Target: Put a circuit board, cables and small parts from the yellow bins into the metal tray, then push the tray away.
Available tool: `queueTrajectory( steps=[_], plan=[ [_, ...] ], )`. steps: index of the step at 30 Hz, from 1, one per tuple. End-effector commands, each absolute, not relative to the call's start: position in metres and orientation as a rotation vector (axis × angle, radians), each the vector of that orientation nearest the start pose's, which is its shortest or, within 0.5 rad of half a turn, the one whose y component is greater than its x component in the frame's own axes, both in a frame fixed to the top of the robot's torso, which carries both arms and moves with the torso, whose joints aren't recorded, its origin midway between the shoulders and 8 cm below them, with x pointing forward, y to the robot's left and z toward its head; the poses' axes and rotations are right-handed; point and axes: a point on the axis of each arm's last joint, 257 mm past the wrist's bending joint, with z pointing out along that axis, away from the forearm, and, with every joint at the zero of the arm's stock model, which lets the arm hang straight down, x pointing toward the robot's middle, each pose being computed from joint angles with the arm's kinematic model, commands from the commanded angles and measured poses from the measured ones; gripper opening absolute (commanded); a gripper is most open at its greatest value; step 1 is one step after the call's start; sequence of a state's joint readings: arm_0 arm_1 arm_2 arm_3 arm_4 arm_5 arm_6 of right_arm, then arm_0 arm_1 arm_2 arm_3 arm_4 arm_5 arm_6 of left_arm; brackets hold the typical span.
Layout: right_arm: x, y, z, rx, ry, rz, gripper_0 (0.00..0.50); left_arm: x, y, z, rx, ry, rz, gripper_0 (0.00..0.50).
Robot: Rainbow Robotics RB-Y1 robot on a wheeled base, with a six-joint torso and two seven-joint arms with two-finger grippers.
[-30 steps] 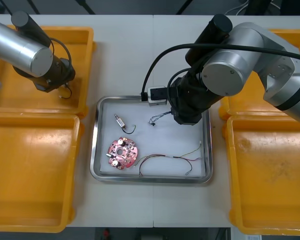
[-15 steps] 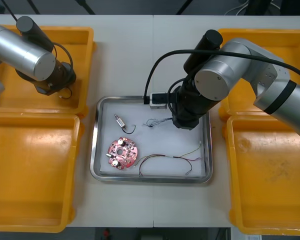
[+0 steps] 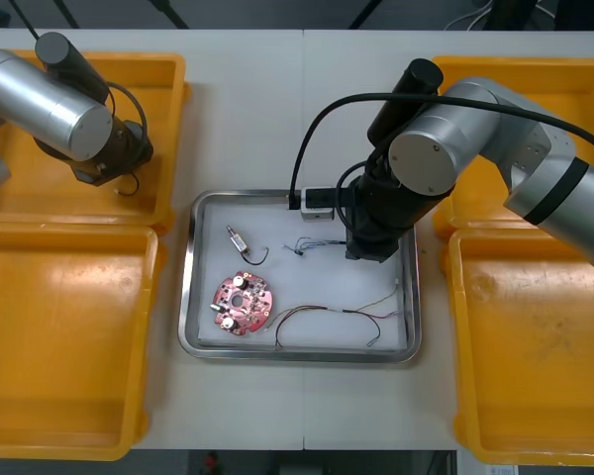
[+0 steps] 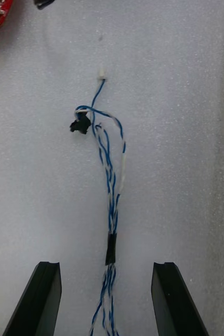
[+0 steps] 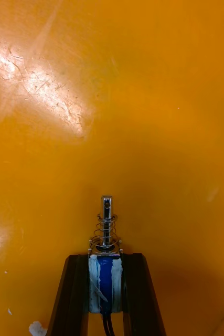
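Observation:
Over the far left yellow bin [image 3: 168,89], my left gripper [image 3: 121,163] is shut on a small metal part [image 5: 106,220] with a spring and blue wrap, just above the orange bin floor [image 5: 143,105]. My right gripper [image 4: 106,268] stands open low over the metal tray [image 3: 190,287]. The twisted blue and white cable [image 4: 112,173] lies loose on the white liner between its fingers [image 4: 43,294]. Also in the tray are a round red circuit board [image 3: 243,302], another small metal part [image 3: 238,238], the blue and white cable [image 3: 312,240] and a red and yellow cable [image 3: 337,315].
The near left bin [image 3: 64,336] and near right bin [image 3: 535,346] flank the tray. The far right bin [image 3: 574,79] lies under my right arm. A black cable from my right wrist arcs over the tray's far rim. A black lead hangs from the left gripper.
My right gripper has opened and let the blue and white cable down onto the tray liner. My left gripper has shut on the small metal part in the far left bin.

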State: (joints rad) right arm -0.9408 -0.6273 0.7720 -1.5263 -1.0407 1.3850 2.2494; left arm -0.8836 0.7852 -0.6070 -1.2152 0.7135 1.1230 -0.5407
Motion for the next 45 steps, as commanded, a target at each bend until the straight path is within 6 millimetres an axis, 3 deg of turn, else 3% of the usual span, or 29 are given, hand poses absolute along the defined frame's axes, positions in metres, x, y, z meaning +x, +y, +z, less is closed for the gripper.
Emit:
queueTrajectory(
  steps=[1,11,24,30,36,45],
  plan=[
    [0.479,-0.073,-0.197,-1.921,1.924,-0.008,0.5,0.627,0.327,-0.181,-0.642,2.345,-0.083,0.0],
    [0.469,-0.086,-0.15,-1.835,1.981,-0.008,0.5,0.608,0.334,-0.154,-0.567,2.42,-0.106,0.0],
    [0.459,-0.137,-0.103,-1.41,2.32,0.009,0.5,0.576,0.335,-0.091,-0.568,2.47,-0.103,0.0],
    [0.46,-0.169,-0.094,-1.25,2.424,-0.043,0.5,0.557,0.319,-0.073,-0.529,2.49,-0.097,0.0],
    [0.459,-0.203,-0.093,-1.037,2.539,-0.038,0.5,0.539,0.29,-0.061,-0.545,2.505,-0.171,0.0],
    [0.446,-0.25,-0.085,-0.649,2.621,0.036,0.5,0.516,0.239,-0.062,-0.656,2.507,-0.257,0.0]
  ],
)
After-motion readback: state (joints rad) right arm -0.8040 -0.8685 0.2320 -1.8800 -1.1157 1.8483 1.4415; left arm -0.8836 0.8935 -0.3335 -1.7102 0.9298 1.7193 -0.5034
